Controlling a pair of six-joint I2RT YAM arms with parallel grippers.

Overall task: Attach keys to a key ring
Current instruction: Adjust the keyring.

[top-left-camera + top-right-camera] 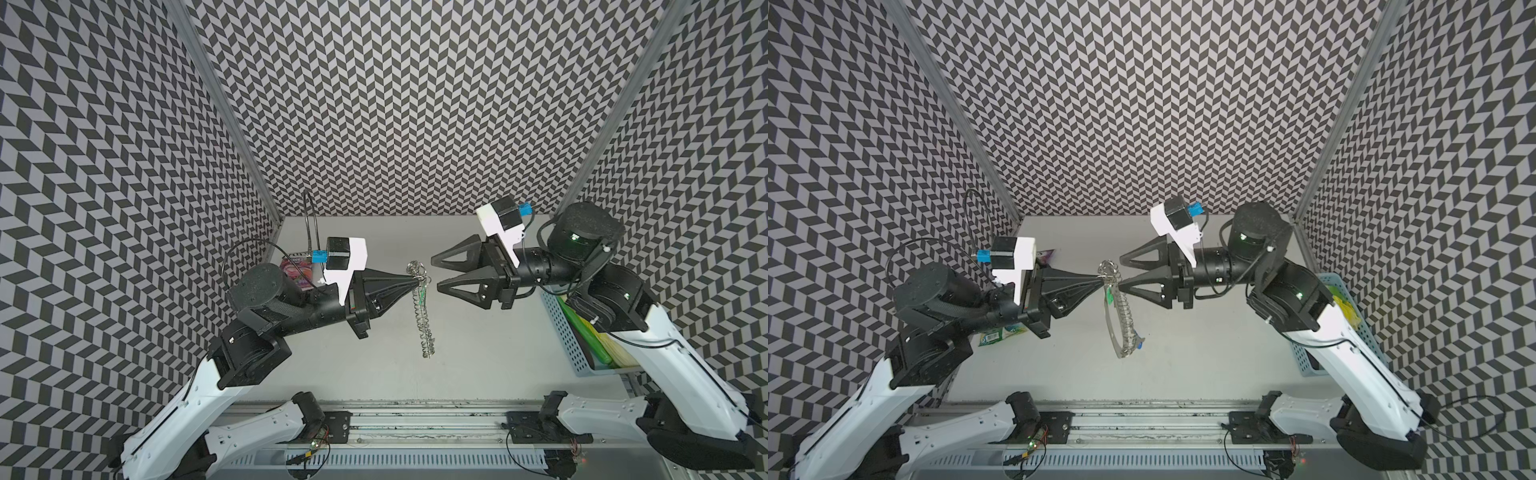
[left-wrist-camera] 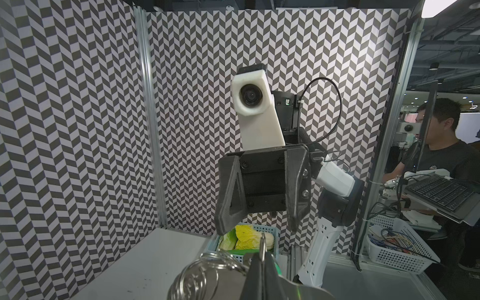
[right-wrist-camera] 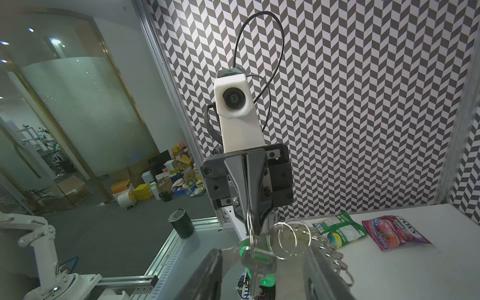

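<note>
The left gripper (image 1: 415, 279) was shut tight on the top of the key ring (image 1: 424, 320), holding it above the middle of the table (image 1: 478, 353). The ring hung edge-on in one top view; in a top view its gray crescent (image 1: 1112, 328) curved down from the pinch, wire loops along the outer edge. Its lower end hung clear of the table. The key (image 3: 255, 261) with its green tag hung from a loop right under the left fingertips (image 3: 253, 220).

The right gripper (image 1: 436, 272) faced the ring, jaws about half open and gripping nothing, fingertips just short of the loops. From the right wrist, the key showed between its two fingers (image 3: 210, 262), a gap on each side.

Bare table lay under the ring and on toward the front rail. A basket (image 1: 569, 332) sat at the right edge under the right arm. Two snack packs (image 3: 337, 231) lay by the left wall, behind the left arm. Patterned walls closed three sides.
</note>
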